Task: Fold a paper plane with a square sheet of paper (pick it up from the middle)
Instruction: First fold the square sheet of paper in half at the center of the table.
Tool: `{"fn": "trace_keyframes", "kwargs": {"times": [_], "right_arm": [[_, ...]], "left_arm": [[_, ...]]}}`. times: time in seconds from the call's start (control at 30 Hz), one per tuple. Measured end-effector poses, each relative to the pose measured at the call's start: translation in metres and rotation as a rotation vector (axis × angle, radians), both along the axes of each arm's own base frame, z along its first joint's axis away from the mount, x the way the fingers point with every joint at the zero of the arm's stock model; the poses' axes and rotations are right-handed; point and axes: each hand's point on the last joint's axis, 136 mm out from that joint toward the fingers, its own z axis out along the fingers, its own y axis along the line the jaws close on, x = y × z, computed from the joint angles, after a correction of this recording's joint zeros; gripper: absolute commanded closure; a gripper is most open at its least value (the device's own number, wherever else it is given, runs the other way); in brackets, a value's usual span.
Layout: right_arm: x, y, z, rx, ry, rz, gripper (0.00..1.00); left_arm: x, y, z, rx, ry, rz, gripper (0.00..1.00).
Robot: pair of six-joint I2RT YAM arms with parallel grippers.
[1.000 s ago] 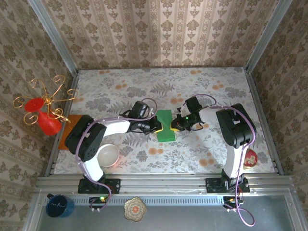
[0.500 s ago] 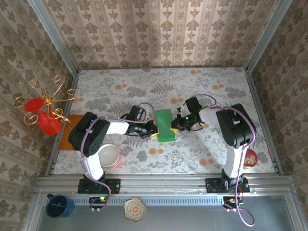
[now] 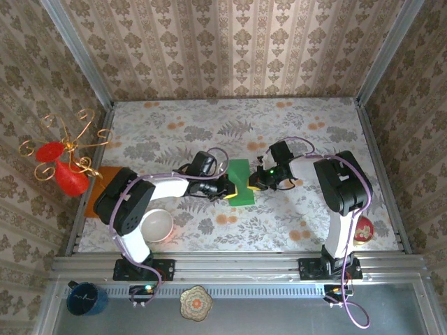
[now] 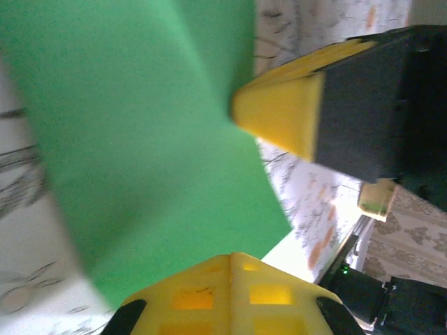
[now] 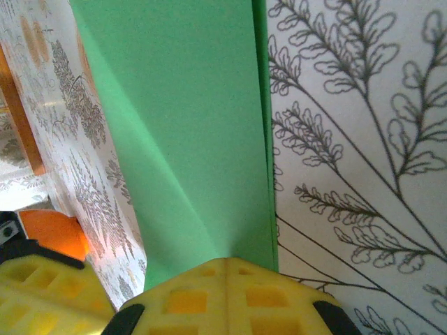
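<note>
While my right gripper (image 3: 255,183) stays clamped on the green sheet (image 3: 242,173) mid-worktop, I see the left gripper (image 3: 228,190), pinching its opposite edge, sitting further left.

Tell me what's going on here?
Both arms are working a green paper sheet, already folded into a strip, in the middle of the table. The left gripper meets its left edge and the right gripper its right edge, jaws closed in both wrist views. Whether they pinch or just press is unclear. No plane shape yet.
</note>
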Motion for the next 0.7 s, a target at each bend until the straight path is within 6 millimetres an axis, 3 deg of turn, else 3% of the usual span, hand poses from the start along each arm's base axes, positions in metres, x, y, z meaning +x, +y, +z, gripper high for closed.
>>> {"fn": "trace_keyframes", "kwargs": {"times": [0.33,0.7], "right_arm": [[0.000,0.000,0.000,0.001,0.001,-0.003,0.99],[0.001,0.000,0.000,0.000,0.011,-0.008,0.99]], "left_arm": [[-0.013,-0.008,-0.029,0.053,0.071,-0.030,0.99],[-0.038,0.019,-0.036,0.026,0.063,-0.007,0.99]]}}
